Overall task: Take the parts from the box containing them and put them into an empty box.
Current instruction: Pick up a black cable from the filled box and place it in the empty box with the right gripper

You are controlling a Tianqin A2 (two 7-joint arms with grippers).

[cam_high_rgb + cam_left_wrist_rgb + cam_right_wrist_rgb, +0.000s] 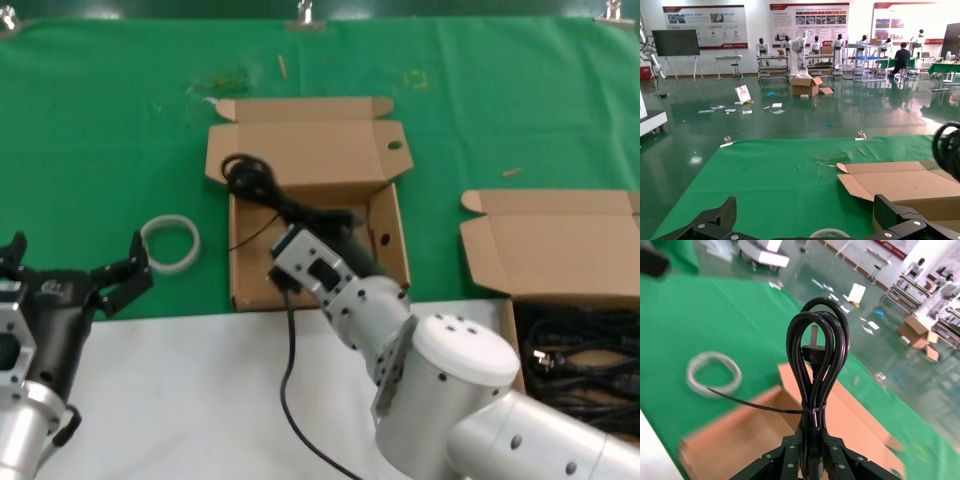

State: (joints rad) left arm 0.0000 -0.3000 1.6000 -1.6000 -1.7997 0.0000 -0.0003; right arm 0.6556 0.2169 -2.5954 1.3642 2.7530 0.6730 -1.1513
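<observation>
Head view shows the right gripper (275, 215) over the empty box (390, 262), its fingers clamped on a black power cord (250, 180) whose loops rise above the box floor in front of the raised lid. Right wrist view shows that cord (816, 365) standing up from the closed fingers (790, 460). More cords (580, 365) lie in the box containing them (560, 245) at the right. Left gripper (75, 275) hovers with fingers apart near the white tape ring (170, 244) on the green cloth (100, 140)
</observation>
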